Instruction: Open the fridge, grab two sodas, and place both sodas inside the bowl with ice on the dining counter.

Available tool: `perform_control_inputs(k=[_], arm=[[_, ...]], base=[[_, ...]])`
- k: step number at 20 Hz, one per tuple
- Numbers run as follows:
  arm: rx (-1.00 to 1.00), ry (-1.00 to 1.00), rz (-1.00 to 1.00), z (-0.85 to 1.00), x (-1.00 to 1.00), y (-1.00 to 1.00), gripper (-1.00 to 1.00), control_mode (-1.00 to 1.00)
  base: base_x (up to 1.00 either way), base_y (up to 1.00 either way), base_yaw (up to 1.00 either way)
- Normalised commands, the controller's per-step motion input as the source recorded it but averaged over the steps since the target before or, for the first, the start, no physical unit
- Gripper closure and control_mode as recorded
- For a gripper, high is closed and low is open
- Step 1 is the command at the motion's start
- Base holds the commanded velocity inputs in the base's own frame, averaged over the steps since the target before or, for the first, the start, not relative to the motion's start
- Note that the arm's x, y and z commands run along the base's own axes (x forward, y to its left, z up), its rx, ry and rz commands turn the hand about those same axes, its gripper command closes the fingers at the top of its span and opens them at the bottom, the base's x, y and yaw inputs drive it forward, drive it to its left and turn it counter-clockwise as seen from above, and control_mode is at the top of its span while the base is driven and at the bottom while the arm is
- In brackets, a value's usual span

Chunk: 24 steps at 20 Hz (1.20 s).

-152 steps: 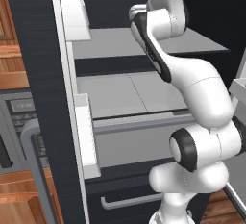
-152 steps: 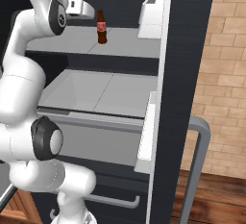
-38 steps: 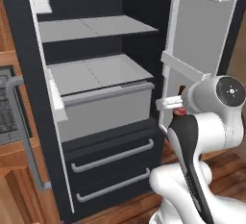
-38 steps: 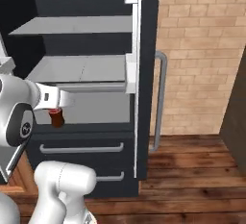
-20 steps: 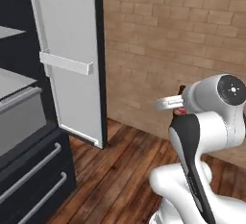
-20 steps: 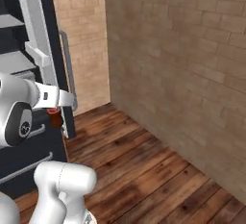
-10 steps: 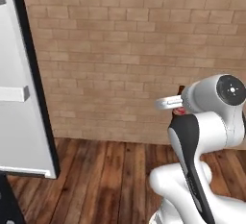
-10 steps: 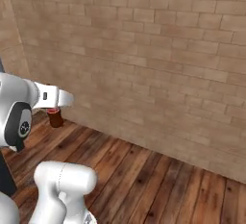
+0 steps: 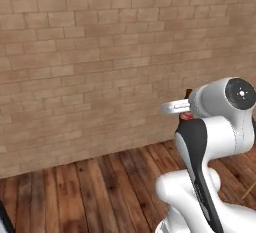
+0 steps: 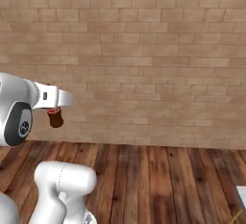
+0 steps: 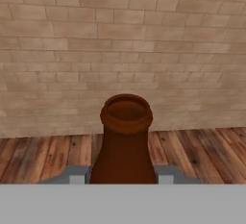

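One bottle (image 11: 125, 141) upright in hand (image 11: 124, 174)

The brown bottle (image 11: 126, 143) is cut off below its shoulder, its label hidden.

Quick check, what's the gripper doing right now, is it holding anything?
Gripper: shut on the dark-brown soda bottle, carried upright in front of the brick wall.
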Motion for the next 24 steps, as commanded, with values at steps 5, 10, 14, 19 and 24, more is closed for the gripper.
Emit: perform_control_inputs(k=[5, 10, 14, 19, 24], arm=[[0.00, 0.00, 0.00, 0.00, 0.00, 0.00, 1.00, 1.00], [0.00, 0.00, 0.00, 0.00, 0.00, 0.00, 1.00, 1.00], [0.00, 0.00, 0.00, 0.00, 0.00, 0.00, 1.00, 1.00], [0.00, 0.00, 0.00, 0.00, 0.00, 0.00, 1.00, 1.00], [0.00, 0.00, 0.00, 0.00, 0.00, 0.00, 1.00, 1.00]], base=[[0.00, 0.00, -0.73], [0.00, 0.00, -0.74], [0.01, 0.02, -0.73], [0.18, 0.31, -0.63], [0.32, 0.67, -0.48]])
